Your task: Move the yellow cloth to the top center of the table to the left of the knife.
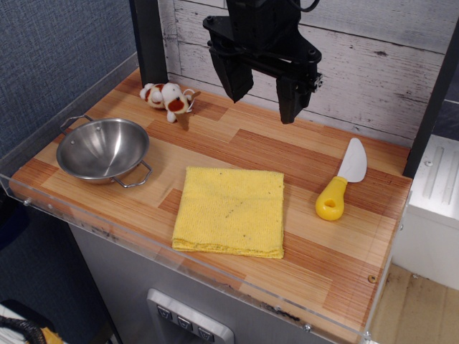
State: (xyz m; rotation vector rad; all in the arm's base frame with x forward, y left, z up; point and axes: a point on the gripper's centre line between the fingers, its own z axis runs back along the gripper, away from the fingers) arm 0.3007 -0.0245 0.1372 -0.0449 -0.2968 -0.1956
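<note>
The yellow cloth lies folded and flat on the front middle of the striped wooden table. The knife, white blade and yellow handle, lies to the cloth's right, blade pointing to the back. My black gripper hangs open and empty above the back middle of the table, well above and behind the cloth. It touches nothing.
A steel bowl with two wire handles stands at the left. A small white and red plush dog lies at the back left. A black post rises at the back left corner. A white plank wall backs the table.
</note>
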